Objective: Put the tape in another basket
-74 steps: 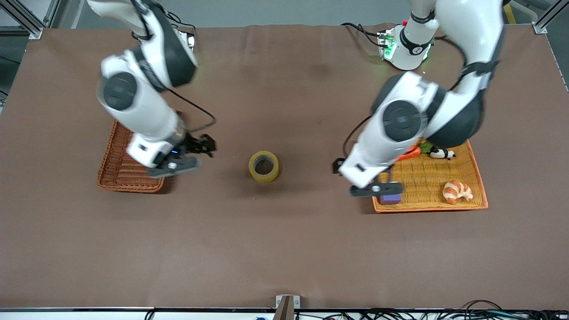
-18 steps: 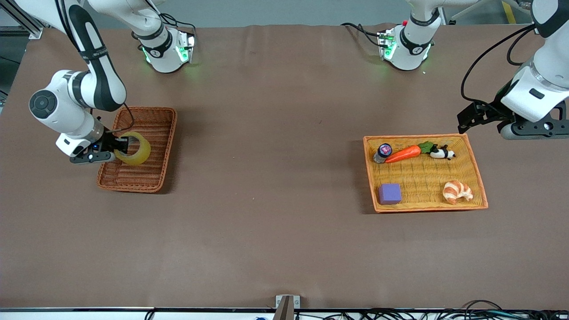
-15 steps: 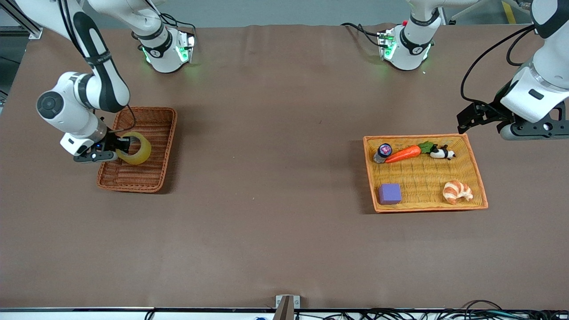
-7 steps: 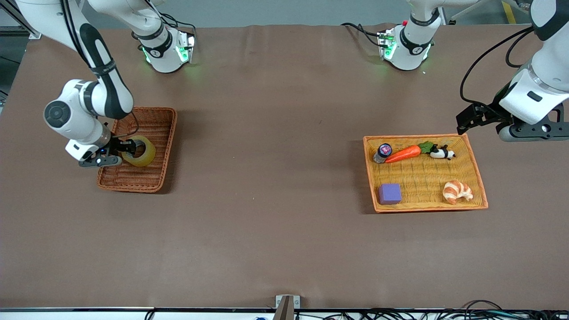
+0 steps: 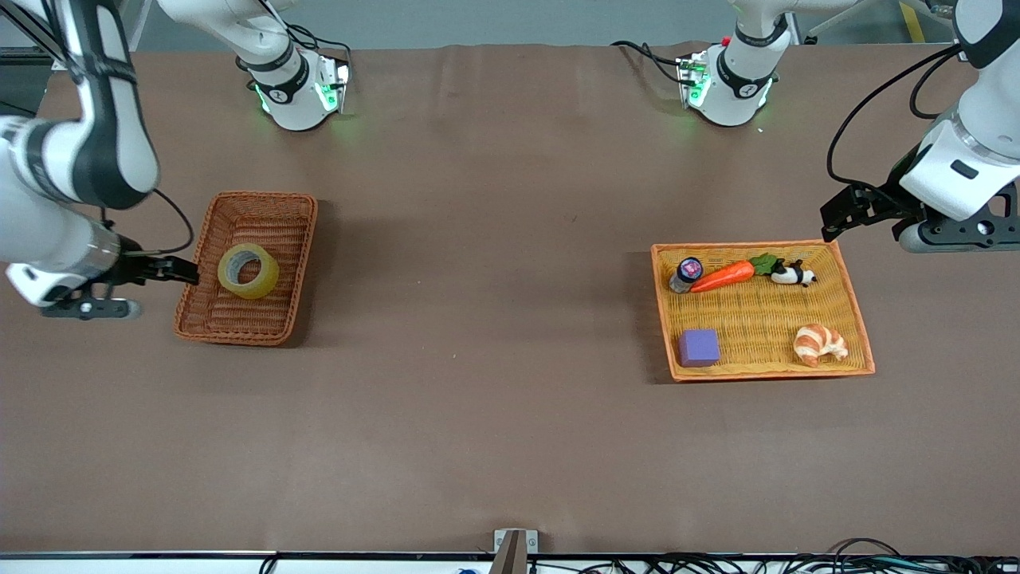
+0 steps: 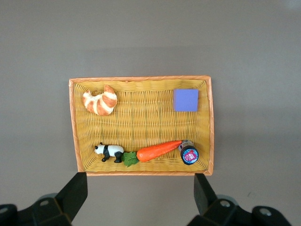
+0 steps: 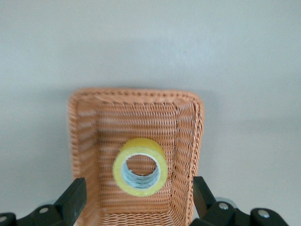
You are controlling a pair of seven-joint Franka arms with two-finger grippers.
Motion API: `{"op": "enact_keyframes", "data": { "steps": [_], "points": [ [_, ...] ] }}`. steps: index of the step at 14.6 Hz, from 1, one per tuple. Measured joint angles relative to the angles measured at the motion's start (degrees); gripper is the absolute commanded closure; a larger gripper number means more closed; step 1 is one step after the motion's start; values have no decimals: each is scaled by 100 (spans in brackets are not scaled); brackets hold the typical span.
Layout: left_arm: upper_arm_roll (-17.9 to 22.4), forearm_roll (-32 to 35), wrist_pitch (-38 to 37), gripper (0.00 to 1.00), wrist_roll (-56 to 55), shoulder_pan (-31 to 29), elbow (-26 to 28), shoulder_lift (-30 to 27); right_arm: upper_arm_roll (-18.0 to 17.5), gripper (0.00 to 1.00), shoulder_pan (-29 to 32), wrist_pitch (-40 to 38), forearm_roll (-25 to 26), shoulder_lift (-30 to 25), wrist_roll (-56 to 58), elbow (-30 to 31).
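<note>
The tape (image 5: pixel 250 288), a yellowish ring, lies flat in the dark reddish-brown wicker basket (image 5: pixel 263 197) at the right arm's end of the table. It also shows in the right wrist view (image 7: pixel 141 190), in the middle of the basket (image 7: pixel 89 141). My right gripper (image 5: pixel 185 273) is open and empty, up over the table just outside the basket's rim, apart from the tape; its jaws stand wide in the right wrist view (image 7: pixel 138 202). My left gripper (image 5: pixel 835 219) is open and empty and waits above the table beside the light-orange tray.
The light-orange flat tray (image 5: pixel 765 319) at the left arm's end holds a croissant (image 5: pixel 820 344), a purple block (image 5: pixel 699 347), a carrot (image 5: pixel 723 275), a panda toy (image 5: pixel 792 275) and a small bottle (image 5: pixel 685 273). The tray also shows in the left wrist view (image 6: pixel 141 122).
My right gripper has let go of the tape, which now lies flat in the basket, and has drawn back and up toward the right arm's end. The left arm has moved up and aside.
</note>
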State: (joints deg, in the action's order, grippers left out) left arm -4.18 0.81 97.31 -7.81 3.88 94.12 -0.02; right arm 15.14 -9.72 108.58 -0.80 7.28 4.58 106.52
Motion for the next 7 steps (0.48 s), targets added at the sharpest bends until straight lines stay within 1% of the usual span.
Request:
{"op": "enact_keyframes", "data": {
  "steps": [1,4,7],
  "points": [
    [0,0,2,0,-1,0,-41,1,-188,0,133,-232,0,-23,-37,-335],
    [-1,0,2,0,-2,0,-151,1,-508,0,295,-964,5,-43,-57,-1391],
    [-2,0,-94,0,-2,2,-218,1,-1007,0,740,-1663,12,-46,-58,-2249]
  ]
}}
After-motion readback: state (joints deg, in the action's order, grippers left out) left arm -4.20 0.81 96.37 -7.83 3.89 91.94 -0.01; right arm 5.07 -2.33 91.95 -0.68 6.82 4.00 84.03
